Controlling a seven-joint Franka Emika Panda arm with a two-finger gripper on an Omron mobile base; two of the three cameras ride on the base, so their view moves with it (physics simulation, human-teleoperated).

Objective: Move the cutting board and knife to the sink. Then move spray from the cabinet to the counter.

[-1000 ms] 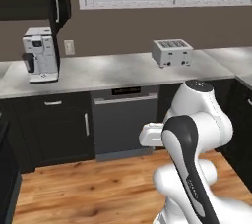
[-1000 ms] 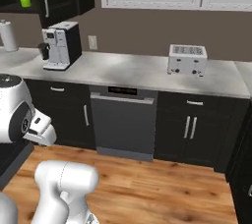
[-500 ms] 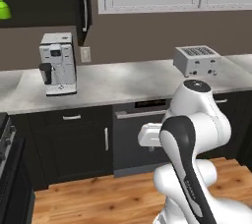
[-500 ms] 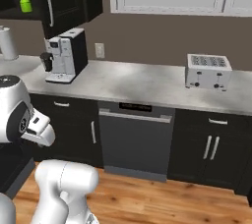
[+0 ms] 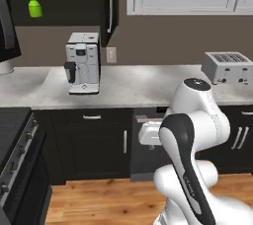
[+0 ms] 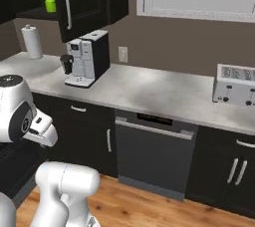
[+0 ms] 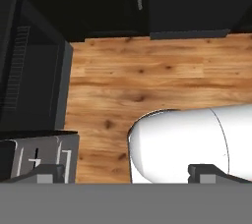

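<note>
The jaws stand wide apart and hold nothing; in the hand view the two dark fingertips (image 7: 47, 171) rise at the lower edge, well apart, and point down at the wooden floor (image 7: 147, 75) in front of the dark lower cabinets (image 7: 187, 2). The gripper (image 7: 130, 173) is folded in low against the robot's own body, well apart from any of the task's things.

Above and beyond the arm, the tabletop (image 5: 128, 88) carries a coffee machine (image 5: 84, 62) and, further to the right, a toaster (image 5: 228, 67); a dishwasher front (image 6: 153, 159) sits below it. A paper towel roll (image 6: 33, 42) stands at the far left end.

The spray (image 5: 33, 3) stands upright on a shelf inside the open upper cabinet (image 5: 59, 12), up and to the left of the coffee machine; the cabinet door (image 6: 74, 4) hangs open.

Judged from this: the spray is not yet fetched, so the second part of the task remains. Whether the first part is done cannot be told here.
</note>
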